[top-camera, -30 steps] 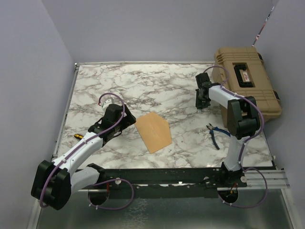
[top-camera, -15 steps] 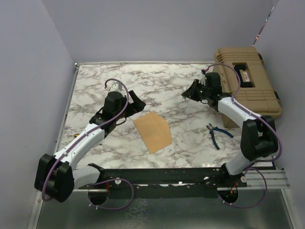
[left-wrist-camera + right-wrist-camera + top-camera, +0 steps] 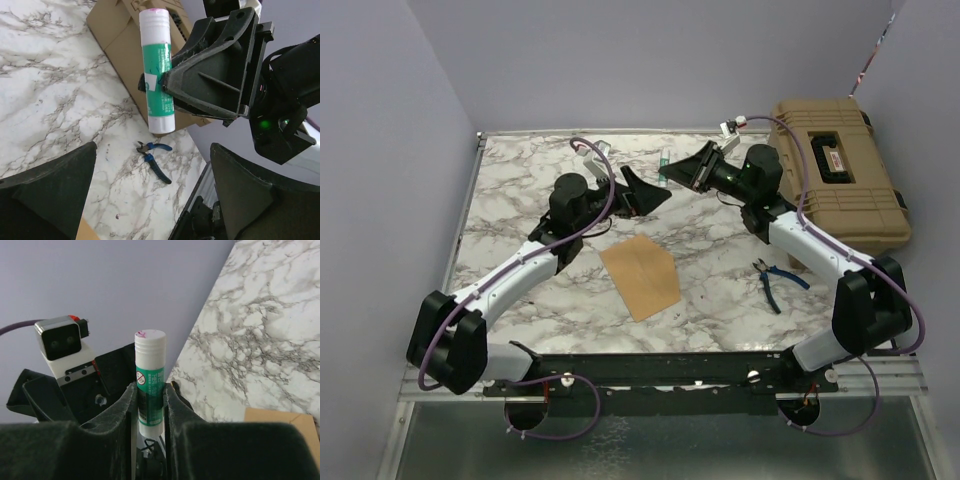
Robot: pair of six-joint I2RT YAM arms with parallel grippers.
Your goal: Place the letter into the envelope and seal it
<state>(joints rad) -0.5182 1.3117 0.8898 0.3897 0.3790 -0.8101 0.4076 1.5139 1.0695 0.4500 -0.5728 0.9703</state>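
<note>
The orange-brown envelope (image 3: 640, 277) lies flat on the marble table, in front of both arms; one corner of it shows in the right wrist view (image 3: 280, 420). The letter is out of view. My right gripper (image 3: 688, 170) is raised above the back of the table, shut on a green-and-white glue stick (image 3: 150, 355) held level by its near half. My left gripper (image 3: 642, 190) hangs in the air facing it, jaws wide open with nothing between them (image 3: 150, 195). In the left wrist view the glue stick (image 3: 159, 75) sits just beyond my open fingers.
A tan toolbox (image 3: 840, 170) stands at the back right. Blue-handled pliers (image 3: 775, 280) lie on the marble in front of it, also seen from the left wrist (image 3: 155, 160). Purple walls close the left, back and right sides.
Both arms have lifted and swung towards each other. The right gripper came up and left from beside the toolbox; the left gripper rose from beside the envelope to face it.
</note>
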